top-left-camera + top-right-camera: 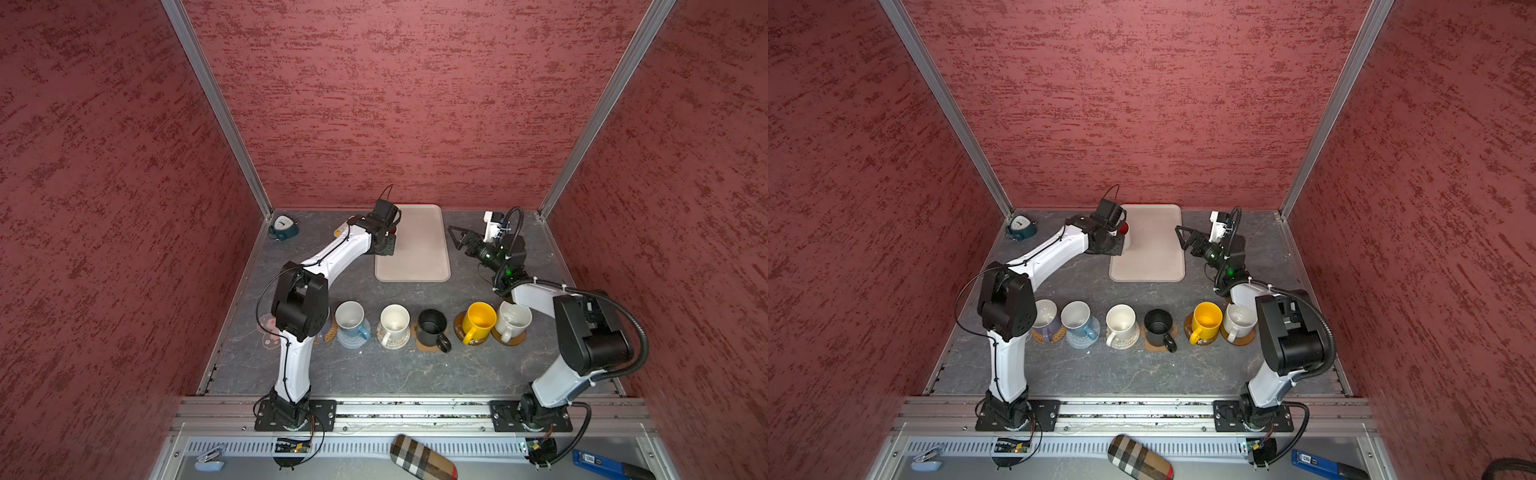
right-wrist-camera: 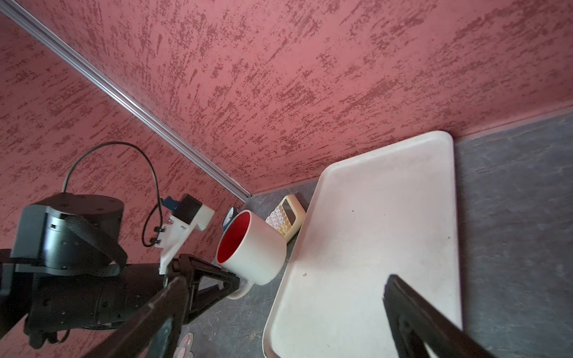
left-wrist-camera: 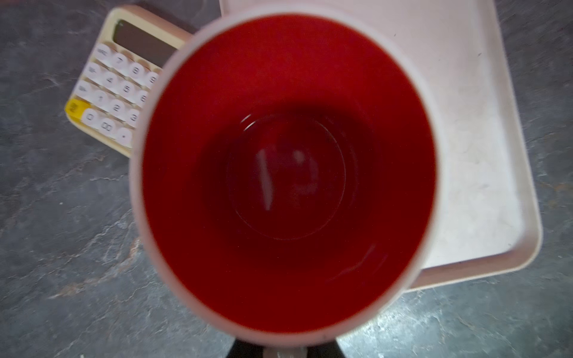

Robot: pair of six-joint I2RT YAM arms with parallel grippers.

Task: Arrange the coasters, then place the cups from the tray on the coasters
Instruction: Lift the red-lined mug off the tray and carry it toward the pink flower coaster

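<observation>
Six cups [image 1: 1120, 319] are sitting on coasters [image 1: 1241, 340] — left gripper [image 2: 231, 283] is pinching the last, red-lined cup [image 2: 251, 248]; pink coaster [image 1: 266, 332], nine o'clock of the row, is waiting — right gripper [image 1: 455, 237] gaping.

Seven cups: a lavender cup [image 1: 1045, 318], blue cup [image 1: 1077, 320], cream cup [image 1: 1120, 323], black cup [image 1: 1158, 326], yellow cup [image 1: 1207, 322], white cup [image 1: 1237, 321] and red-lined cup [image 3: 285, 173]. Coasters seem to number seven — six mostly hidden under cups, like the grey coaster [image 1: 1080, 341] — plus one bare pink flower coaster [image 1: 266, 332]. One tray [image 1: 415, 249], one calculator [image 3: 105, 86], one teal clock [image 1: 282, 227], one plaid case [image 1: 424, 457].
</observation>
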